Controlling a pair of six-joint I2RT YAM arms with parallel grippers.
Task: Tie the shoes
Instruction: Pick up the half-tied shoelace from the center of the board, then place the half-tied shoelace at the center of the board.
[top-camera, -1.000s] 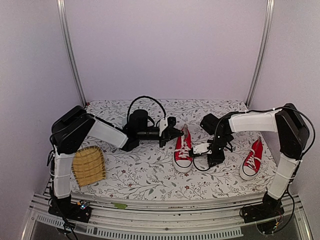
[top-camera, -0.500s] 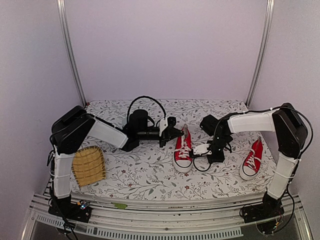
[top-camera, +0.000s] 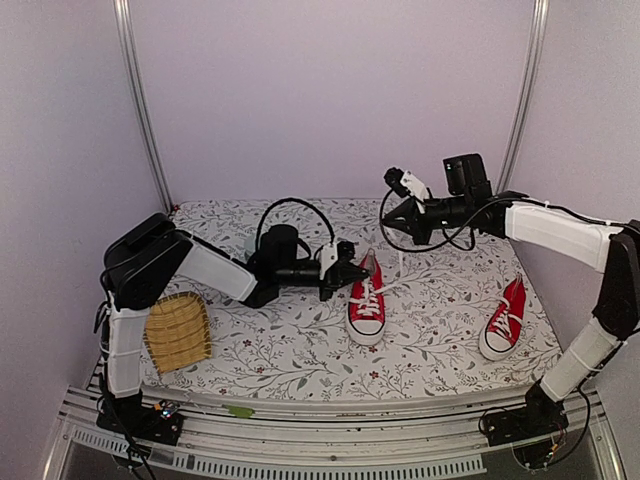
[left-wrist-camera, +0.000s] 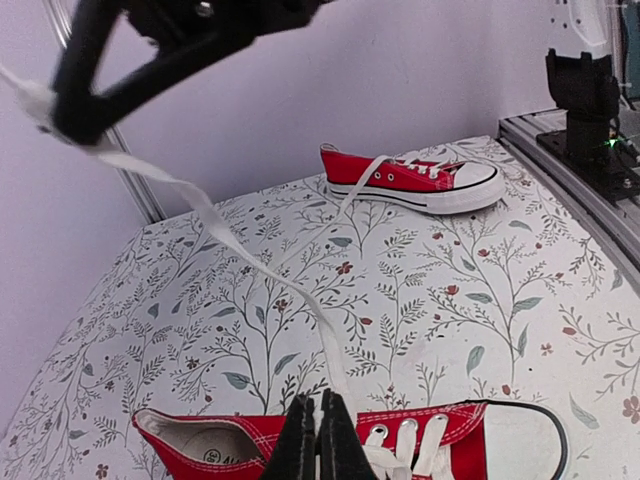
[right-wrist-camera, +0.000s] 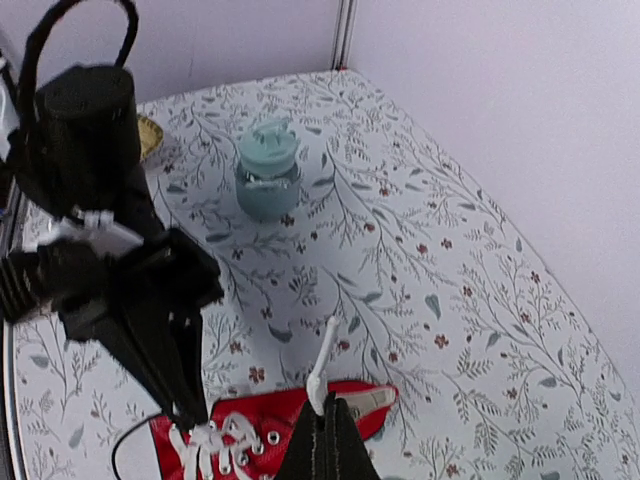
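Observation:
One red shoe (top-camera: 367, 308) with white laces lies mid-table, toe toward me. The other shoe (top-camera: 503, 318) lies to its right, also seen in the left wrist view (left-wrist-camera: 420, 180). My left gripper (top-camera: 352, 272) is low at the middle shoe's eyelets (left-wrist-camera: 470, 440), shut with a sliver of white lace between its tips (left-wrist-camera: 318, 440). My right gripper (top-camera: 389, 228) hangs high behind that shoe, shut on a white lace end (right-wrist-camera: 322, 372). That lace (left-wrist-camera: 250, 265) curves slackly from the shoe up to it.
A woven basket (top-camera: 178, 330) lies at the near left. A teal jar (right-wrist-camera: 268, 170) stands at the back, behind the left arm. The left arm's cable (top-camera: 295, 205) loops above its wrist. Metal rails (top-camera: 300, 450) line the near edge.
The right gripper shut on a lace beside the middle shoe and rose up and back, lifting the lace, still slack. The left gripper stayed shut in place.

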